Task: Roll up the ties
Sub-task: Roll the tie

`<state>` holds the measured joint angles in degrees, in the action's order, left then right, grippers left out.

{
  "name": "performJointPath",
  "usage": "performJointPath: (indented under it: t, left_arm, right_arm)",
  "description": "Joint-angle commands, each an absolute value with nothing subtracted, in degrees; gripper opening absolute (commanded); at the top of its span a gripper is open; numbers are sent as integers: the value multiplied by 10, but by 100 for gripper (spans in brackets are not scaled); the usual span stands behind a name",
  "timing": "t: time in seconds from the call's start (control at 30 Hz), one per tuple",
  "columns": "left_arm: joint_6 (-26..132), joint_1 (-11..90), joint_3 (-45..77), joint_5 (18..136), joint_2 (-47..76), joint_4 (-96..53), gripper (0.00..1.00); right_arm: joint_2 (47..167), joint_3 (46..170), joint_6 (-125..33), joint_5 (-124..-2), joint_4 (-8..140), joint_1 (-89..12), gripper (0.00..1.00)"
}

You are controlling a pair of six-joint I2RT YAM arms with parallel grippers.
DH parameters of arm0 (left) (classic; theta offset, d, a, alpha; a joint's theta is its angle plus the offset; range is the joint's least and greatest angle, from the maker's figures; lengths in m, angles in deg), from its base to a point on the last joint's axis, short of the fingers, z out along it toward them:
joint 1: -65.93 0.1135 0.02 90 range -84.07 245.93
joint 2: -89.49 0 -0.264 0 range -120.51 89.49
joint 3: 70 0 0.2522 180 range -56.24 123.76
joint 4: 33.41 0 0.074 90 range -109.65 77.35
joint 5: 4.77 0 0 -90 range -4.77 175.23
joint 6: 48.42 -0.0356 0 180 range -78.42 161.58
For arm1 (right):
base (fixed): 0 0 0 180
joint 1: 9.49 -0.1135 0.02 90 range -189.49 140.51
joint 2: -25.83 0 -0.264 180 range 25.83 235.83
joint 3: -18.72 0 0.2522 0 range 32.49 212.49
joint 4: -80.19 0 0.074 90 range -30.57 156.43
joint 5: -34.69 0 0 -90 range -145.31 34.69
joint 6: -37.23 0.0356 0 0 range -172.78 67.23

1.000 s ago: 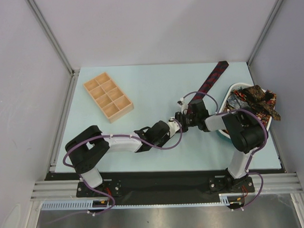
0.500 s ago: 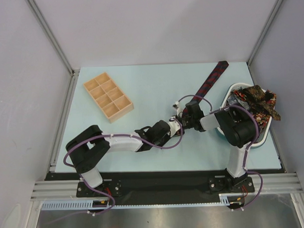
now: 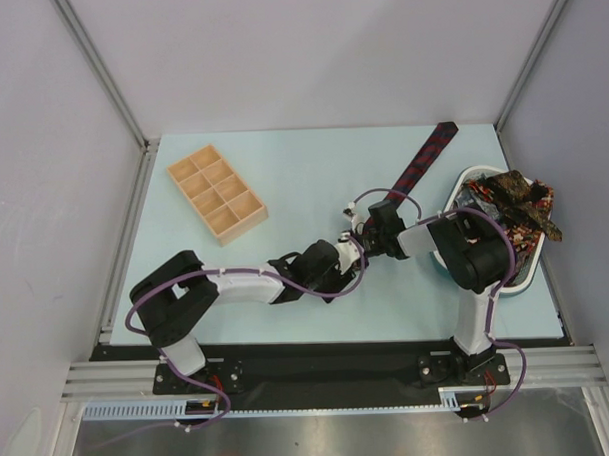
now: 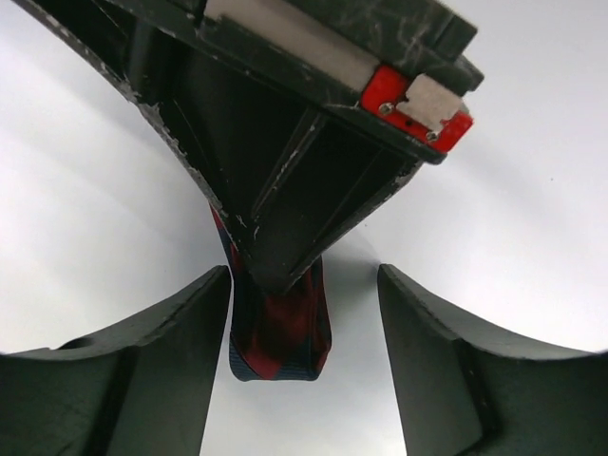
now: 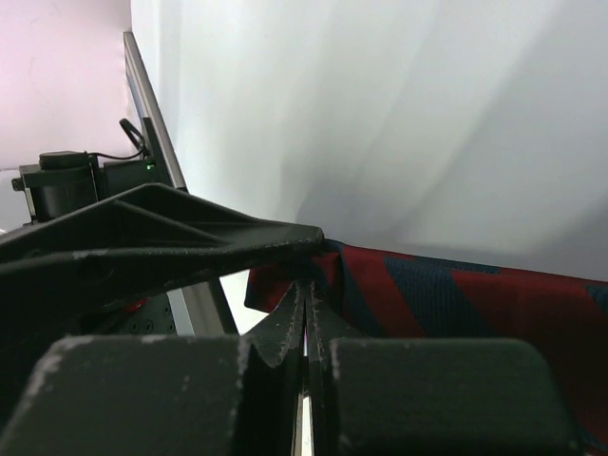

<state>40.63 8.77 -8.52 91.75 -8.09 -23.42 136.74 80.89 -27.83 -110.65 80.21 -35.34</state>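
A dark navy tie with red diagonal stripes (image 3: 422, 159) lies stretched from the table's far right toward the middle. Its near end (image 4: 280, 337) is folded over. My right gripper (image 3: 373, 236) (image 5: 306, 290) is shut, its tips pinched on that folded end (image 5: 446, 299). My left gripper (image 3: 351, 250) (image 4: 304, 275) faces it from the left. It is open, its fingers (image 4: 161, 370) standing on either side of the tie's end and the right fingertips, without touching the cloth. More ties (image 3: 509, 206) lie heaped at the right.
A white basket (image 3: 461, 182) holds the heap of ties at the right edge. A wooden compartment tray (image 3: 216, 191) sits at the back left. Metal frame posts and grey walls enclose the pale blue table (image 3: 302, 168).
My left gripper has opened and let go of the tie's end. My right gripper has shut on it and shifted slightly left.
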Motion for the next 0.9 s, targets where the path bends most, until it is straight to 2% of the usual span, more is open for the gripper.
performJointPath:
  t: [0.0, 0.23, 0.37, 0.63, 0.8, 0.87]
  left_arm:
    - [426, 107, -96, 876, -65, -225, 69]
    - [432, 121, -83, 861, -82, -213, 65]
    - [428, 121, -82, 860, -86, -209, 48]
    - [423, 117, -66, 859, -104, -201, 37]
    - [419, 108, -60, 880, -115, -182, 34]
    - [419, 108, -58, 884, -119, -177, 33]
  right_arm:
    - [1376, 821, -297, -1082, 790, -358, 1]
    - [1376, 823, -299, -1083, 789, -360, 1]
    - [1375, 822, -300, -1081, 790, -361, 1]
    - [1377, 824, -298, -1082, 793, -363, 1]
    - [1368, 821, -297, -1080, 799, -362, 7]
    - [1348, 811, -297, -1074, 803, -359, 14]
